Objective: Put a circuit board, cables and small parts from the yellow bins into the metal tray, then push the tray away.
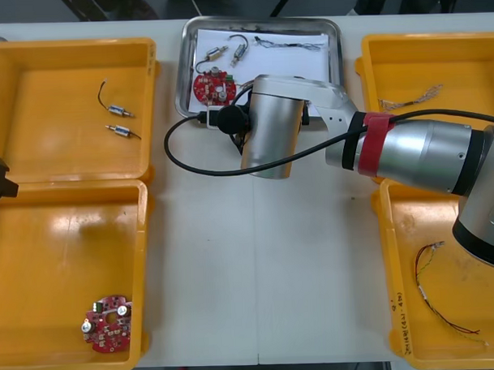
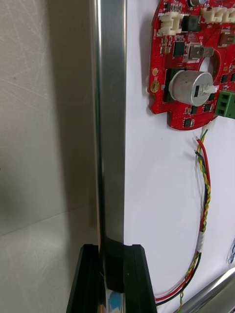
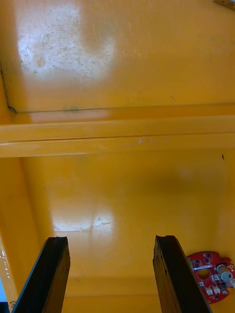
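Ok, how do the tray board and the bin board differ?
The tray board lies on white, a red and yellow cable beside it, near the right gripper gripping the tray's rim. The bin board lies alone on yellow, by the left gripper. Both are round, red.

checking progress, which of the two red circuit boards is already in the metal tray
The far board, lying inside the metal tray, whose rim the right pincer grips. The near board lies in a yellow bin on the robot's left.
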Robot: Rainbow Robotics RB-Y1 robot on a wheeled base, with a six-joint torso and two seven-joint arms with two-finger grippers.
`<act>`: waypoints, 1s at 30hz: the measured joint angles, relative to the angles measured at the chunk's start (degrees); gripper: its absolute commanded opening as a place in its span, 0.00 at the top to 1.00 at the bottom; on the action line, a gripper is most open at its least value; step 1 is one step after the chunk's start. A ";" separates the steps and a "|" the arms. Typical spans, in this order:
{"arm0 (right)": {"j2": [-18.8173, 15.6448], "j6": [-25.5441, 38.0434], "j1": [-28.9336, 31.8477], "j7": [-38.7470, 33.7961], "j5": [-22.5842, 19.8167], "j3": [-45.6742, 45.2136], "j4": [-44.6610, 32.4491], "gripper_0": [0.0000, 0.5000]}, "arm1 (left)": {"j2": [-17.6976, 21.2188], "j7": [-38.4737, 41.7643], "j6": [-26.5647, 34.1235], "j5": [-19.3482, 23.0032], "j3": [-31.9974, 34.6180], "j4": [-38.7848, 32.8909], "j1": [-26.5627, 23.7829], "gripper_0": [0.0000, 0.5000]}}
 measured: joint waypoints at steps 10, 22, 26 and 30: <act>0.01 -0.41 -0.04 0.00 0.01 0.00 0.00 0.00 | 0.00 0.00 0.00 0.00 0.00 0.00 0.00 0.00; 0.04 13.63 0.09 0.00 -7.74 -5.34 -7.35 0.00 | 0.00 0.00 0.00 0.00 0.00 0.00 0.00 0.00; 0.04 21.61 1.30 0.00 -8.49 -11.98 -12.95 0.00 | 0.00 0.00 0.00 0.00 0.00 0.00 0.00 0.00; 0.03 27.82 2.70 0.00 -8.51 -16.35 -17.89 0.00 | 0.00 0.01 0.00 0.00 0.00 -0.01 0.00 0.00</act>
